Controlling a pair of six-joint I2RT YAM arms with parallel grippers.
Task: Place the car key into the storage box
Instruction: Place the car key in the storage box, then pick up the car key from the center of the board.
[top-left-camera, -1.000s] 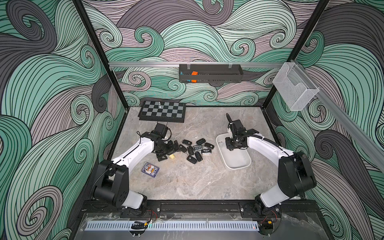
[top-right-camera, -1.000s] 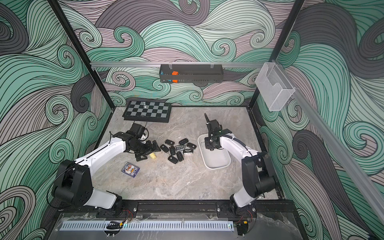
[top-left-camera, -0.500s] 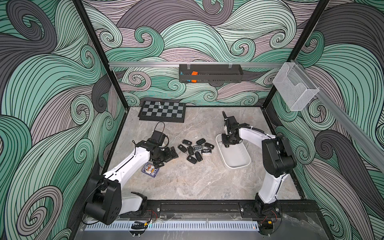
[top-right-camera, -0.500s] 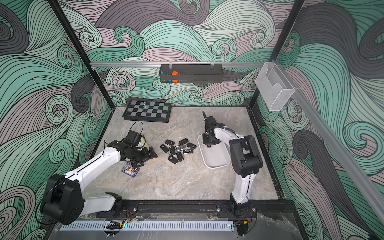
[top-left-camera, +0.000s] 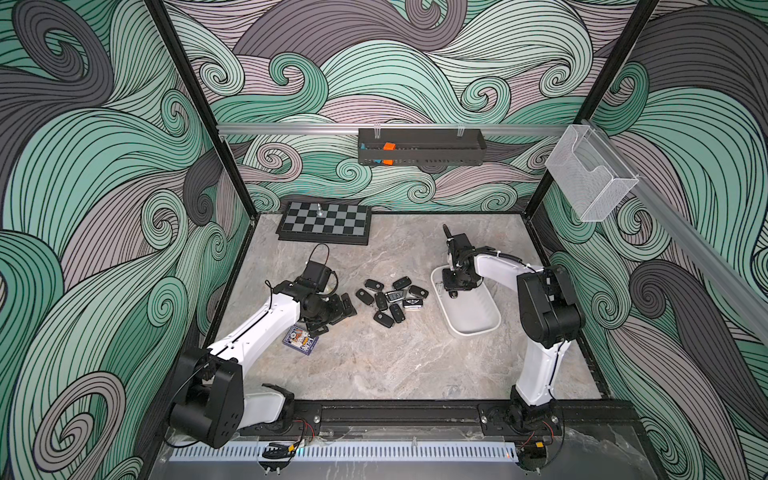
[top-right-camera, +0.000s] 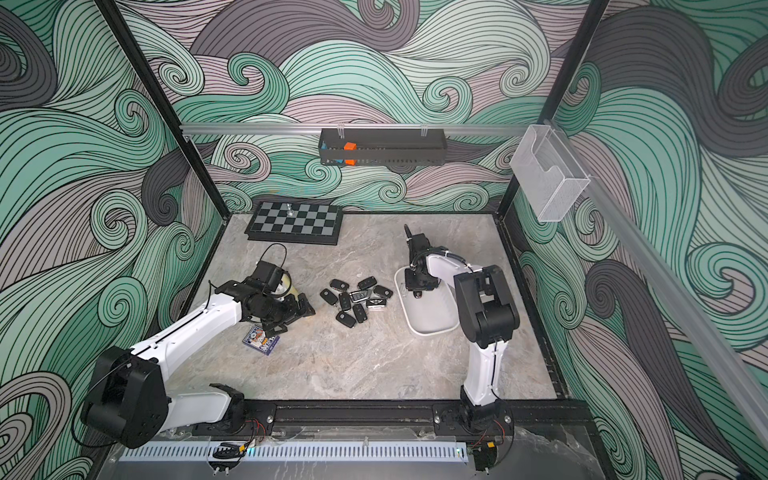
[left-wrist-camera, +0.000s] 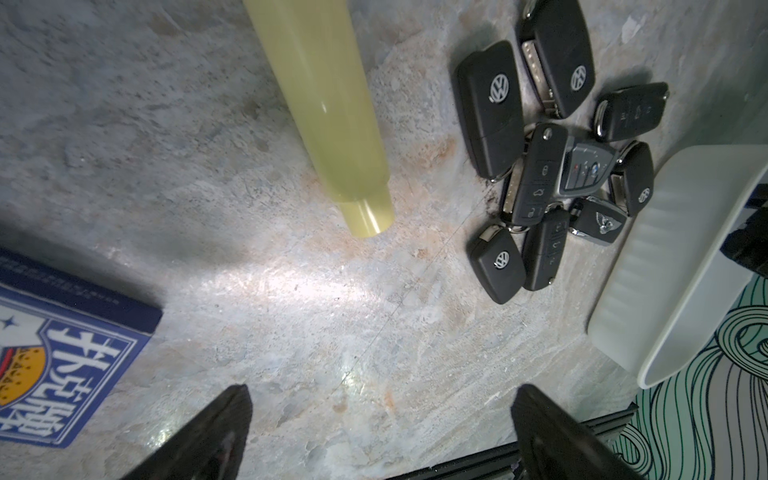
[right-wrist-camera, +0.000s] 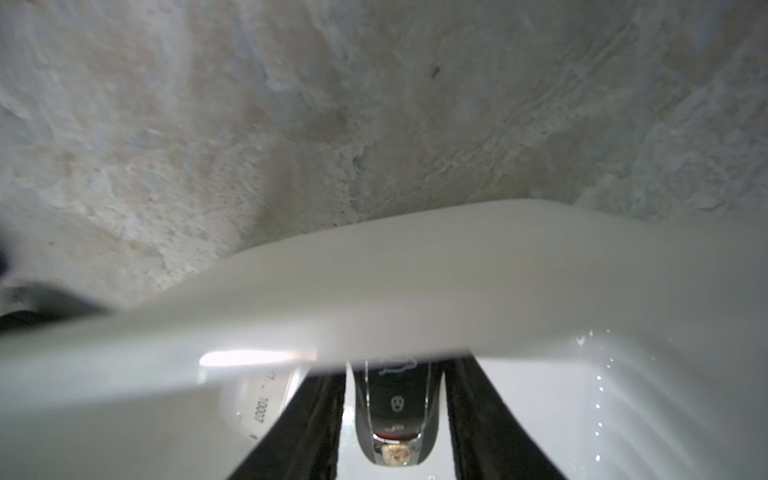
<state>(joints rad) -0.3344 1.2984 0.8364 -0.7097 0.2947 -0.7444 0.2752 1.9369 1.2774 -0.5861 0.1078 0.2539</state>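
Right arm (top-left-camera: 498, 270) angles down into the white plastic storage box (top-left-camera: 478, 316), right gripper (top-left-camera: 454, 291) slack around the black chrome-trimmed car key (right-wrist-camera: 395, 415); left gripper (left-wrist-camera: 382, 392) spread wide.

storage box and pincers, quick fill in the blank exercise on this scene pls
1. The car key sits between the fingers of the right pincer, over the storage box, which is ___ in colour.
2. The left pincer is ___ and holds nothing.
3. The blue card box lies nearer the ___ pincer.

Missing words: white; open; left
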